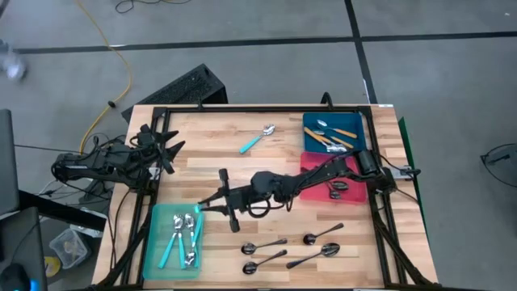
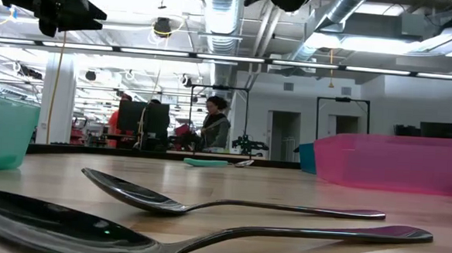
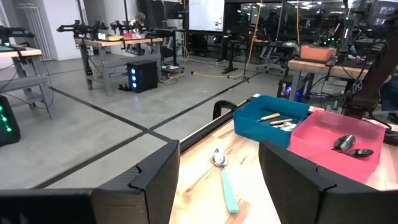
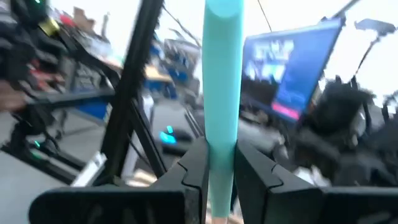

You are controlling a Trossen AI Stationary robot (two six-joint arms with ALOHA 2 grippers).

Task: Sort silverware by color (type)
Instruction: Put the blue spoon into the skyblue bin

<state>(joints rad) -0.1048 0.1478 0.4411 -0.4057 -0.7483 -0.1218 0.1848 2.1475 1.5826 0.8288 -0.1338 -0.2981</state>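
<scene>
My right gripper (image 1: pixel 208 202) reaches across the table toward its left and is shut on a teal-handled spoon (image 4: pixel 221 74), at the far right corner of the teal tray (image 1: pixel 155 257). The tray holds several teal-handled spoons (image 1: pixel 182 236). Another teal-handled spoon (image 1: pixel 258 139) lies flat on the table at the far middle; it also shows in the left wrist view (image 3: pixel 225 180). My left gripper (image 1: pixel 167 146) is open and empty at the table's far left. Several all-metal spoons (image 1: pixel 265 245) lie near the front edge. My right gripper pinches the spoon's teal handle (image 4: pixel 219 163) between its two fingers (image 4: pixel 193 174). The handle stands upright across the fingers, and its free end (image 1: pixel 196 208) sticks up above the fingertips. The spoon's bowl is hidden behind the gripper.
A blue bin (image 1: pixel 333 132) with orange-handled spoons stands at the far right, and a pink bin (image 1: pixel 308 165) with dark spoons stands just nearer. A black frame (image 1: pixel 242 109) edges the table. People stand in the room behind (image 2: pixel 214 122).
</scene>
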